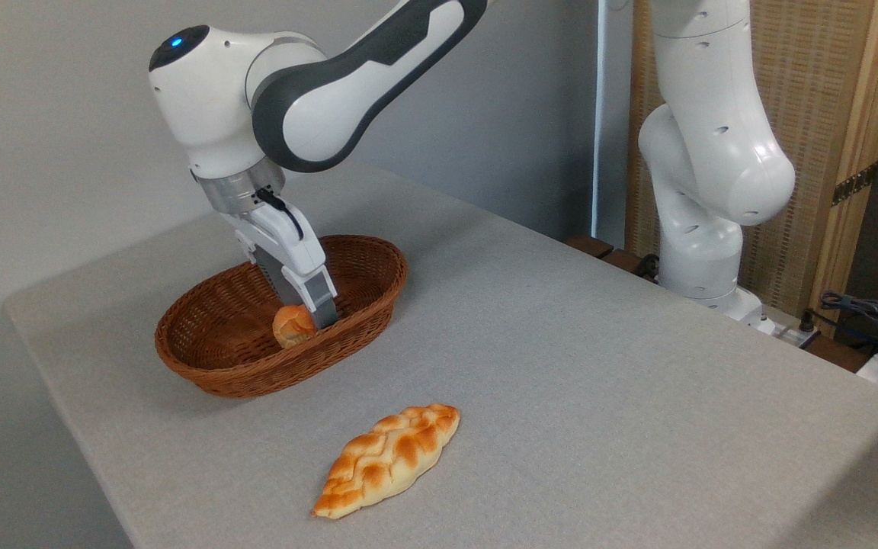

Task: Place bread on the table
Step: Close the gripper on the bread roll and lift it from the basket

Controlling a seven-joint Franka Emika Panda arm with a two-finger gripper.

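Camera view from the front corner shows the arm bent down over the wicker basket, its tool reaching inside, tilted toward the near rim. The bread, a small round roll with a golden crust, sits low in the basket right against the tool's grey fingers. I reckon the slant is there so the fingers can get past the basket wall and down to the roll. From here one finger hides the far side of the roll, so I cannot tell whether the tool is clamped on it or only standing open beside it. The roll looks to be resting in the basket, not lifted. The grey bench has plenty of bare cloth to the right for setting it down. A long braided loaf already lies on the bench, well apart from the basket, nearer the front.
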